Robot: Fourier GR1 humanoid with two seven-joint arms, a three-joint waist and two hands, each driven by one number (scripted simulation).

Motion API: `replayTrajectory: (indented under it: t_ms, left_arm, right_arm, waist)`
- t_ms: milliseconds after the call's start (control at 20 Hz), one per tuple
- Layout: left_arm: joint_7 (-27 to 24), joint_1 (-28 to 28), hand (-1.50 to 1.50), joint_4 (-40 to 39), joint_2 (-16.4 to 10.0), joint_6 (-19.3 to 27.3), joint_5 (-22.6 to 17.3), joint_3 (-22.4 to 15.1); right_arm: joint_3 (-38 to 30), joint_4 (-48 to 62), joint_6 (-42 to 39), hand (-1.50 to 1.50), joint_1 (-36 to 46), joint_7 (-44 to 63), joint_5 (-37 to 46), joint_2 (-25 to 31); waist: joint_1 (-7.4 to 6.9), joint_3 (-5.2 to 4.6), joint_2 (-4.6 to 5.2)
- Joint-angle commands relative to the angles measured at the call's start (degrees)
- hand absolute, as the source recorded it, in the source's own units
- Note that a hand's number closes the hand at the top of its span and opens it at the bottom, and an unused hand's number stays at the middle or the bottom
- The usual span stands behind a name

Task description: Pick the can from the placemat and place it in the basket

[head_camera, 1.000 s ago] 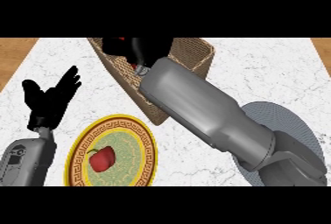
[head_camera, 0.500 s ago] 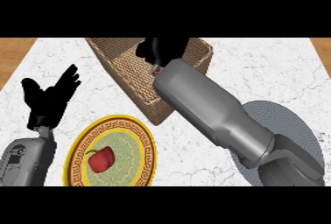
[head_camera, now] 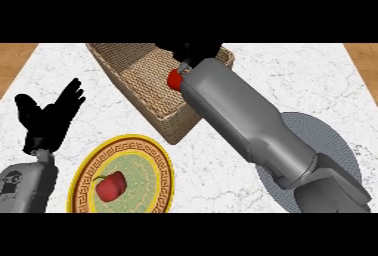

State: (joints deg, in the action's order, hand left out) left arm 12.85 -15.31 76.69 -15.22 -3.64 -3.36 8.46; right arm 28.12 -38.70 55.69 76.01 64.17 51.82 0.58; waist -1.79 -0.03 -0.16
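Black right hand [head_camera: 198, 52] is drawing away from small red can [head_camera: 175, 79], lying in woven wicker basket [head_camera: 151, 84], far centre; grey round placemat [head_camera: 328, 142] is lying near right; left hand [head_camera: 50, 120] is resting near left, fingers spread.

Obstacles: I am seeing the right forearm [head_camera: 244, 120] lying diagonally over the near right wall of the basket [head_camera: 148, 85] and blocking most of its right side from above. The right hand [head_camera: 198, 51], no longer holding the can [head_camera: 175, 79], is filling the space over the far right corner.

Free room: I am reading the basket's left interior as open from above. Bare counter [head_camera: 74, 65] is lying open left of the basket, and a narrower strip is running between the basket and the plate [head_camera: 159, 165].

- The plate, carrying a red fruit [head_camera: 111, 186], is occupying the near left counter.
- The left hand [head_camera: 50, 117] is resting open at the left edge, fingers up.
- The forearm is covering much of the placemat [head_camera: 332, 145], and only its upper right part and a lower left strip are showing free.
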Motion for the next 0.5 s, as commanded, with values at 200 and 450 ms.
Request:
replayTrajectory:
  t_ms: [200,450]
  left_arm:
    - [-0.1,3.9,0.0,1.2,-1.3,0.6,-0.3,2.0]
    - [-0.9,5.5,0.0,1.2,-1.0,1.1,-0.5,2.9]
  right_arm:
    - [-8.8,-8.8,14.4,-1.5,-7.6,7.5,2.4,-0.6]
    - [-8.7,-26.2,3.3,-1.5,-18.7,4.2,0.3,2.0]
  waist:
    - [3.45,0.1,-1.35]
    - [6.34,0.1,-1.64]
